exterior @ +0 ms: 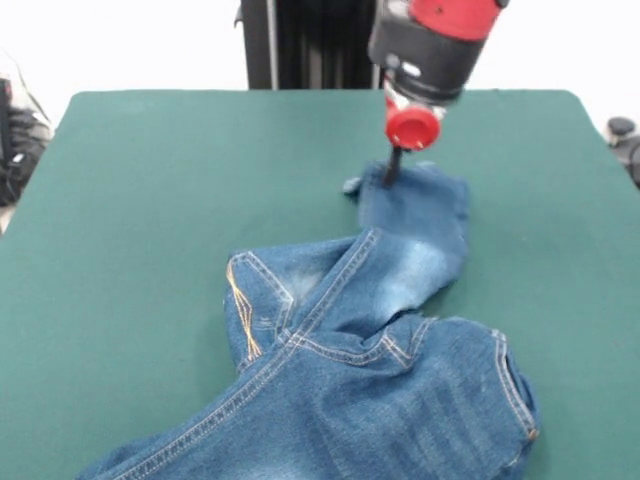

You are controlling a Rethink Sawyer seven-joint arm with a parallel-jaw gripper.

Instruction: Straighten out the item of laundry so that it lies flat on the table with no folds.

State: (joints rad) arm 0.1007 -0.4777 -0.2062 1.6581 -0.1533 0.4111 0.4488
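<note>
Jeans (370,350), blue denim, lie crumpled on the green table (150,180), not flat. Nearest portion: waistband and seat run off the picture's lower edge, well below the gripper; tan stitching shows along the seams. A side seam with orange-tan double stitching stands up in a fold down and to the left of the gripper. One leg is doubled back over the body and runs up toward the gripper, with a faded whitish patch on it midway along. The hem end of that leg lies directly under the gripper, slightly bunched.

Gripper (392,172): dark fingertip(s) come down onto the hem end of the folded leg, touching or pressing into the cloth at its far edge. Cannot tell whether the fingers are apart or together, nor whether cloth is pinched; only one dark stem is distinguishable below the red cap of the wrist.

Arm (430,40), red and black, rises from the gripper and leaves the picture at the top. Bare table felt extends to both sides of the gripper and beyond it.
</note>
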